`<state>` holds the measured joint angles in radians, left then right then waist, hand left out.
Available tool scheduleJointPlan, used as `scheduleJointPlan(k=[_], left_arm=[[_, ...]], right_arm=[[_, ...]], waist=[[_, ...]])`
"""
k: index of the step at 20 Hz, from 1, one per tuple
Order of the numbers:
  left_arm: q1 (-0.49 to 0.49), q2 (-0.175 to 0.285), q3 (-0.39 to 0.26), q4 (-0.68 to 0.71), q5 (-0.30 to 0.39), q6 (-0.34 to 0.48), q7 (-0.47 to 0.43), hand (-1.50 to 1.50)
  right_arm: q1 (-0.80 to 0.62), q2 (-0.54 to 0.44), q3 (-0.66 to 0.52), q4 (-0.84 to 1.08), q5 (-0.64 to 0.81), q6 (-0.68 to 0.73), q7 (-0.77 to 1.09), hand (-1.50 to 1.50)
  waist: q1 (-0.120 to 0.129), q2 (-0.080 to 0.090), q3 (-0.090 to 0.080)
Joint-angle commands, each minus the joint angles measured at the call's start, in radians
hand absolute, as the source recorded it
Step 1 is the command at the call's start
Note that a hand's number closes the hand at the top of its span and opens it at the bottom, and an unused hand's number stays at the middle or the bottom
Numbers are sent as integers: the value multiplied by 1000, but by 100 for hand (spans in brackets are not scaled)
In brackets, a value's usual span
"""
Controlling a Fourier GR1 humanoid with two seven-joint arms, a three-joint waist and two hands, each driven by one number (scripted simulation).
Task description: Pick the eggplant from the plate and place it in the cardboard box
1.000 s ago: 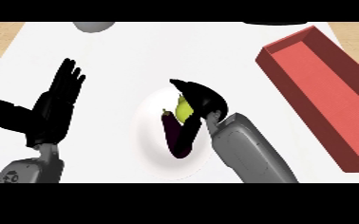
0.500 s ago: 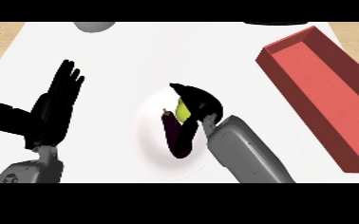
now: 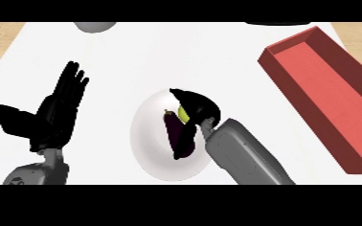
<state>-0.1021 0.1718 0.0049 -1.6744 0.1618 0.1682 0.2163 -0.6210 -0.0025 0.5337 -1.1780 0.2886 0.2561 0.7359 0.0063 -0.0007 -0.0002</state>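
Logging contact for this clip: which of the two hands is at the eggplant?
The right hand, curled round the eggplant on the white plate; the left hand rests open at the view's left, apart from the plate.

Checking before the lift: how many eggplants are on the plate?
1. The eggplant lies lengthwise on the white plate, its lower part under the right hand's thumb. The hand covers part of the plate, so another could be hidden.

Right hand [image 3: 200, 107] curls round the right side of the eggplant [image 3: 179, 139] lying on the plate [image 3: 151, 146].
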Motion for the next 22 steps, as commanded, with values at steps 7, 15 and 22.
scheduleJointPlan(k=[7,15,22], left_arm=[[-4,-23,15,-12,-14,-21,11,0],[-36,-8,69,48,-9,-48,-7,0],[-47,-8,71,26,2,-66,23,0]], right_arm=[[5,2,110,86,-43,-104,-41,-150],[55,2,60,21,33,-24,-66,-150],[-19,2,160,120,84,-93,-166,150]], waist=[[5,2,0],[-5,0,0],[4,2,0]])
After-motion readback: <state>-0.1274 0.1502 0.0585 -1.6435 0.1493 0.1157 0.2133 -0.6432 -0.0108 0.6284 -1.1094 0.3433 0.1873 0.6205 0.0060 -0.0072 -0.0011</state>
